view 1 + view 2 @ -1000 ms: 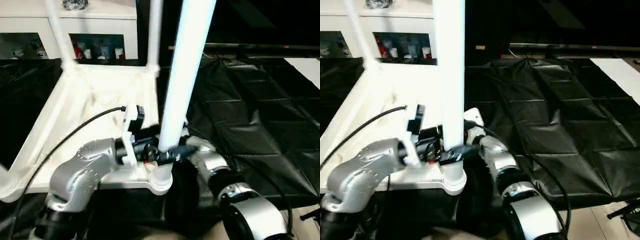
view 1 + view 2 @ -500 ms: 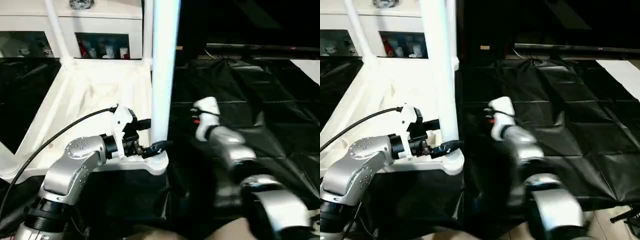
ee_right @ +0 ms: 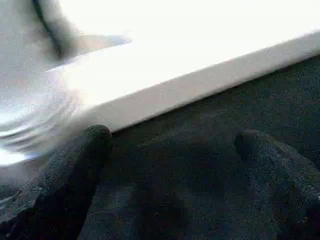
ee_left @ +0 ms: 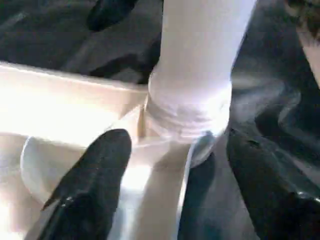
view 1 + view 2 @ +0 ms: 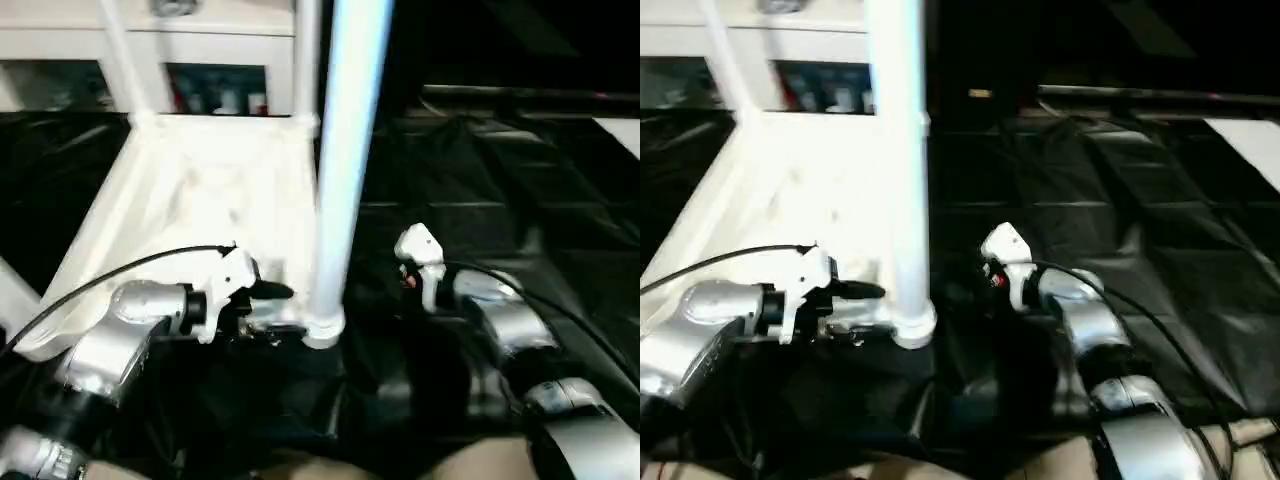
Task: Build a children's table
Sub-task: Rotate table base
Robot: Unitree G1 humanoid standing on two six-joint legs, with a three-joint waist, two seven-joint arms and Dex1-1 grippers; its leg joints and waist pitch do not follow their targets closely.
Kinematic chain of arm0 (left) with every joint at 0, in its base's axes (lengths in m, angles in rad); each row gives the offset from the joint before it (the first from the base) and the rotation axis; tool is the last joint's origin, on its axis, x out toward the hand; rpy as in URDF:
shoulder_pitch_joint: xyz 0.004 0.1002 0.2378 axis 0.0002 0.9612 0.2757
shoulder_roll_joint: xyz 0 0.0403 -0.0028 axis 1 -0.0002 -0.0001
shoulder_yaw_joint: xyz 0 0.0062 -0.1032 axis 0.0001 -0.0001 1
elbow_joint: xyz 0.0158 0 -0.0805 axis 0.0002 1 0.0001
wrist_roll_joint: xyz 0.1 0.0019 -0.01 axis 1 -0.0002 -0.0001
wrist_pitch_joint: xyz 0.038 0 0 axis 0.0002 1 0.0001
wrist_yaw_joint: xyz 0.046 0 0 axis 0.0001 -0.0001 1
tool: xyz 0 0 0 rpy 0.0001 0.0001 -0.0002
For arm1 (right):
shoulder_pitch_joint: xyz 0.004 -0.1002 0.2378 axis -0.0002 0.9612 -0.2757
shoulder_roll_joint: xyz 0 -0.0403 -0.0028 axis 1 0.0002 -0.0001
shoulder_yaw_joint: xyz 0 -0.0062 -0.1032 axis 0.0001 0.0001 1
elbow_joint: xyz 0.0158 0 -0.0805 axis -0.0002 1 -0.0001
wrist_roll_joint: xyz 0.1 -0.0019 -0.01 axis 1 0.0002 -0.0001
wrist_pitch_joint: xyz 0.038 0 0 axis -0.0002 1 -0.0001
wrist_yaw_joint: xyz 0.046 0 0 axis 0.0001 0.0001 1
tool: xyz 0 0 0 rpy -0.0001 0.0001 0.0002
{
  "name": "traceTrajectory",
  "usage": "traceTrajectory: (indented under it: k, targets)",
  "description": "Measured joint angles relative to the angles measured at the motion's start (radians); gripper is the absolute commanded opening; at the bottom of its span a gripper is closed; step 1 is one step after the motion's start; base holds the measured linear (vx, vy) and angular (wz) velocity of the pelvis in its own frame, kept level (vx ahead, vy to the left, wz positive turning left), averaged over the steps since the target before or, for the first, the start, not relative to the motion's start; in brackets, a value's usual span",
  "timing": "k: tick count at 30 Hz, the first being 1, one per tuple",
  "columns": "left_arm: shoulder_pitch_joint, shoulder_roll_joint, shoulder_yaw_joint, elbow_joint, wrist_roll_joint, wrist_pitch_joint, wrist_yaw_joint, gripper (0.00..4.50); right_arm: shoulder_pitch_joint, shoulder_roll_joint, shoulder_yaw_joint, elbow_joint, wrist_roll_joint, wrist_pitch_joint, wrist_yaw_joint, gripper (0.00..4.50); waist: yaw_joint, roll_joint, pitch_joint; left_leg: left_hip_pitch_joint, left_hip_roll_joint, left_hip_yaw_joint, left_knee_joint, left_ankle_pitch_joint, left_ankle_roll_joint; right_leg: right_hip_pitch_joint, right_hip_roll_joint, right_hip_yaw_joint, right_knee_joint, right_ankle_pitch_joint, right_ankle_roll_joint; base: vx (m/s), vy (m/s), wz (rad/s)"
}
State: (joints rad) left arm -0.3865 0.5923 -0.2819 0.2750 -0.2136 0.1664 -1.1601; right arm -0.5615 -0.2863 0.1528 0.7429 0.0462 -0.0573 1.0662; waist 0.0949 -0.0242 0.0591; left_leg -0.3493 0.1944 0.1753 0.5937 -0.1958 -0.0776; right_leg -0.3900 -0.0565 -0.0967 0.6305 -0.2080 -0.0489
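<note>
Inverted white plastic rectangular tabletop (image 5: 190, 200) on black-sheeted counter (image 5: 520, 190); white cylindrical tube leg (image 5: 345, 170) upright in near corner socket. L gripper (image 4: 175, 165) jaws wide astride base, not gripping; R gripper (image 3: 170, 145) jaws wide, apart. Risk: unheld leg, if not fully seated, may tip.

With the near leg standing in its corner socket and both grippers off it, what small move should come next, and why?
Probably draw the left gripper back from the near leg. The leg stands upright in the corner socket of the upturned tabletop, the jaws straddle its base without gripping, and the right gripper hangs open over the black sheet.
</note>
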Motion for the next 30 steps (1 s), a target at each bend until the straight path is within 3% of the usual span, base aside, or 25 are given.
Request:
traceTrajectory:
  k: [10,30]
  targets:
    - [-0.09,0.026,-0.017,0.211,0.065,-0.149,-0.109,2.43,0.064,-0.063,0.071,-0.169,0.001,0.114,0.143,4.5,0.011,0.0,0.0,0.0,0.0,0.0,0.0,0.0,0.0,0.0,0.0,0.0,0.0,0.0,0.0,0.0,0.0,0.0]
    - [-0.174,0.018,-0.03,0.398,0.094,-0.232,-0.265,0.51,0.099,-0.114,0.092,-0.311,0.02,0.225,0.176,4.5,0.018,0.002,0.0,0.001,0.0,0.0,0.0,0.0,0.0,0.003,0.0,0.0,0.0,0.0,0.0,0.0,0.0,0.0]
